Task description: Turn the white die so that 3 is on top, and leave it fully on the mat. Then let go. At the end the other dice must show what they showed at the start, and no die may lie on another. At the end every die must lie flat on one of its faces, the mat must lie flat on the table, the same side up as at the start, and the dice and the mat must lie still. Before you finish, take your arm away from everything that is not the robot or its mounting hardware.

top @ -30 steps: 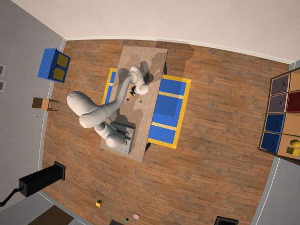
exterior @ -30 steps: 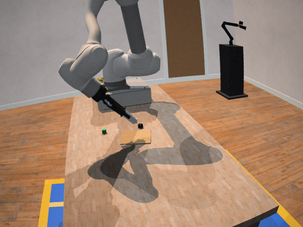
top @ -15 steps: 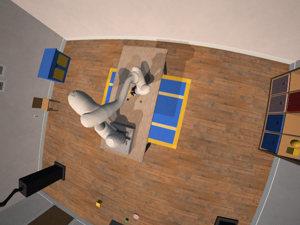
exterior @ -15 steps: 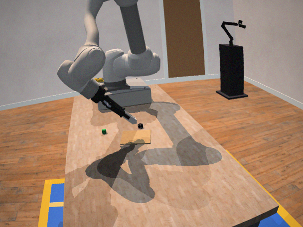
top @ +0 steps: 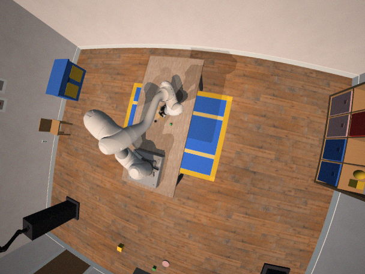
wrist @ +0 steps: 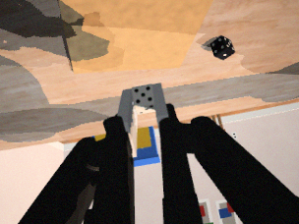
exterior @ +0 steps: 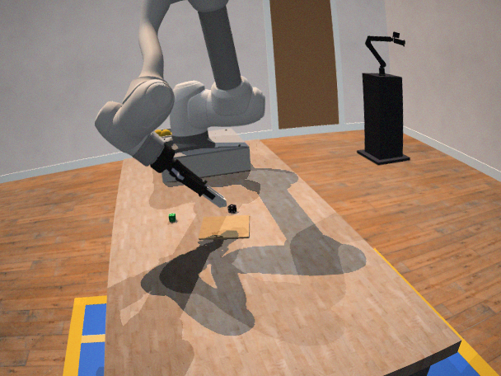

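My gripper (wrist: 145, 99) is shut on the white die (wrist: 146, 99), which sits between the fingertips and shows a face with several pips toward the wrist camera. In the exterior view the gripper (exterior: 219, 201) holds the die in the air, tilted, above the table just behind the tan mat (exterior: 225, 227). The mat also shows in the wrist view (wrist: 134, 22), lying flat with nothing on it. A black die (exterior: 232, 209) lies on the table just behind the mat's right rear corner and shows in the wrist view too (wrist: 222, 47). A green die (exterior: 172, 218) lies on the table left of the mat.
The robot's grey base (exterior: 206, 158) stands at the far end of the long wooden table. My arm (top: 132, 126) reaches over the table. A black pedestal (exterior: 382, 115) with a small arm stands on the floor at the right.
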You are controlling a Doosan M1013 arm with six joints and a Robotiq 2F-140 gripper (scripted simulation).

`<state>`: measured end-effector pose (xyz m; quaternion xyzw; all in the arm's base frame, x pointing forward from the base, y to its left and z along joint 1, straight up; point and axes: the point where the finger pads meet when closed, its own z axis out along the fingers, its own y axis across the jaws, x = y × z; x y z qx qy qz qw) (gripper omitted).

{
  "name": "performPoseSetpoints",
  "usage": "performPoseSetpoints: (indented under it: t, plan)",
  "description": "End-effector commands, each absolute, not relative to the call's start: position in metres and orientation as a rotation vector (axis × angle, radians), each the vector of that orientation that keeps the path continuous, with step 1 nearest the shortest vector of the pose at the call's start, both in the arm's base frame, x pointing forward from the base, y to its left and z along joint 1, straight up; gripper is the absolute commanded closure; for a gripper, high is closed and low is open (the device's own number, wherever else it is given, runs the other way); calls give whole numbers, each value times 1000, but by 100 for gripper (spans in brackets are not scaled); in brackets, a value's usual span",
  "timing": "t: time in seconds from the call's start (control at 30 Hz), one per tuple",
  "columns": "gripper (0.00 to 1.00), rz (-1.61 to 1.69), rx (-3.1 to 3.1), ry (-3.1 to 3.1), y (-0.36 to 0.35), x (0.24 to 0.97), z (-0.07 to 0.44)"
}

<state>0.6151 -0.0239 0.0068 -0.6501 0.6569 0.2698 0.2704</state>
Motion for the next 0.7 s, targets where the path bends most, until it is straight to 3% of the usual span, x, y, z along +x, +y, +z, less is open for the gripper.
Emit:
performPoseSetpoints:
  t: [0.0,0.67]
  plan:
    - [91,727,-1751,1770,-24,615,4]
    - [91,727,-1751,1770,-24,615,-26]
